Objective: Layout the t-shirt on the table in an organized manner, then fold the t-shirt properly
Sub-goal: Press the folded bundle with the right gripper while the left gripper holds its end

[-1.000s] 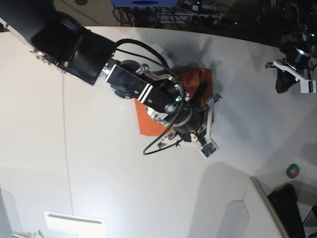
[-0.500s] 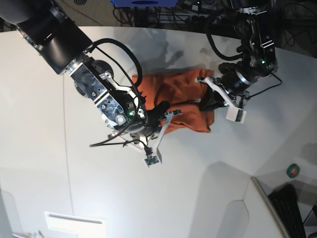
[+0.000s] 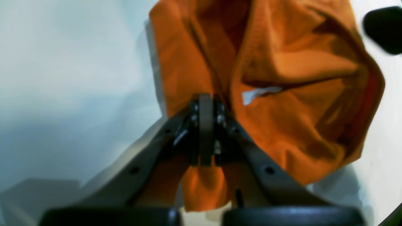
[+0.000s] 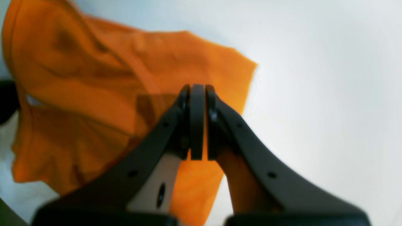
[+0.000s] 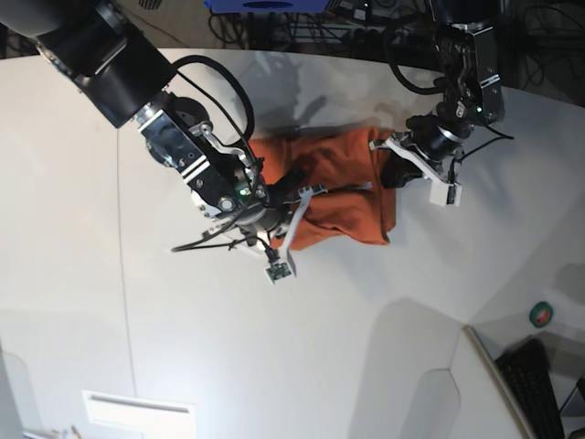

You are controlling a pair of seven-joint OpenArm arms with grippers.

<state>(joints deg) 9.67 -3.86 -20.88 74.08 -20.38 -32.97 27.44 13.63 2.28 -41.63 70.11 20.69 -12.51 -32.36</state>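
Left wrist view: we see the left gripper (image 3: 205,103) closed just above an edge of the t-shirt (image 3: 282,94), cloth bunched beyond it.

Right wrist view: the right gripper (image 4: 197,100) is closed above the t-shirt's other edge.

Base view: both arms reach down from opposite ends of the t-shirt, which lies crumpled mid-table (image 5: 274,357).

The orange t-shirt (image 5: 343,187) lies bunched and creased on the white table (image 5: 183,320).
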